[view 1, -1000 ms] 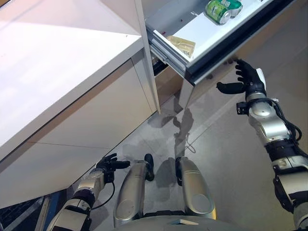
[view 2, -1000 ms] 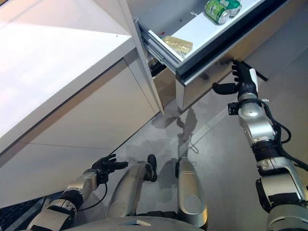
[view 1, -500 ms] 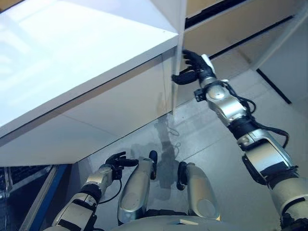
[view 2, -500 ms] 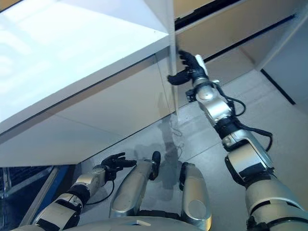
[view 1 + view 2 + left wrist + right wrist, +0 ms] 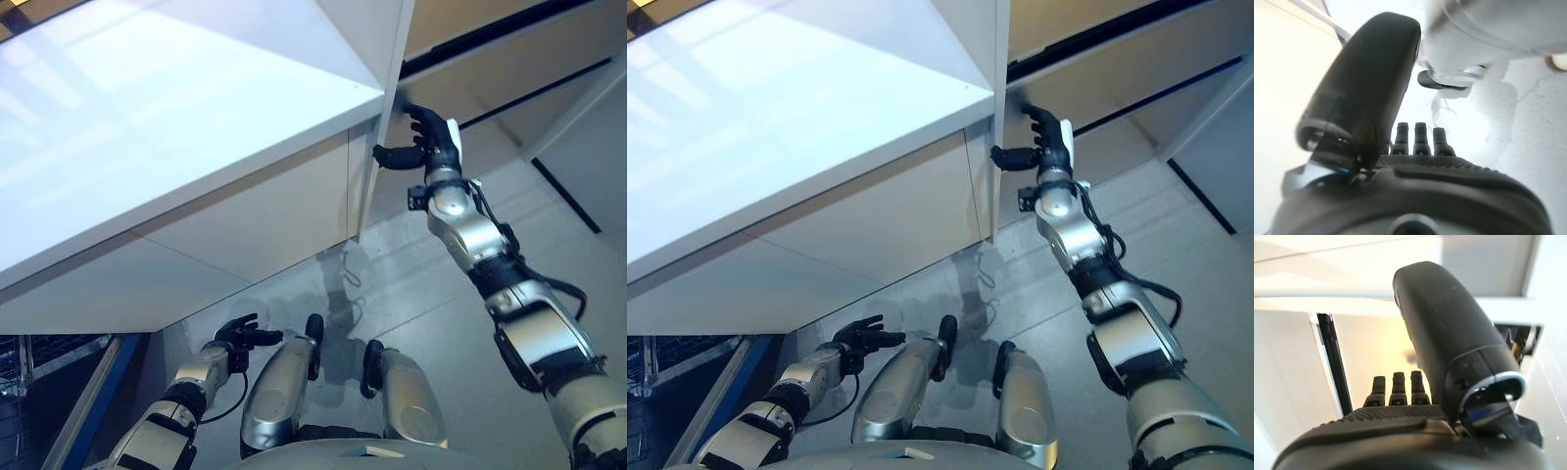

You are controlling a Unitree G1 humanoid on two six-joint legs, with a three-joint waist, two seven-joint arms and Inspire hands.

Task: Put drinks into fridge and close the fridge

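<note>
Fridge front [image 5: 470, 73] sits just past the right hand [image 5: 429, 147], whose fingers [image 5: 1396, 389] are straight and empty.

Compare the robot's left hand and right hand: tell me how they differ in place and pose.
The right hand is raised on an outstretched arm, fingers against the fridge drawer front beside the white cabinet; the left hand hangs low above the floor, touching nothing. The back of the right hand bears a white cover; none shows on the left. Both are dark, open and hold nothing.
</note>
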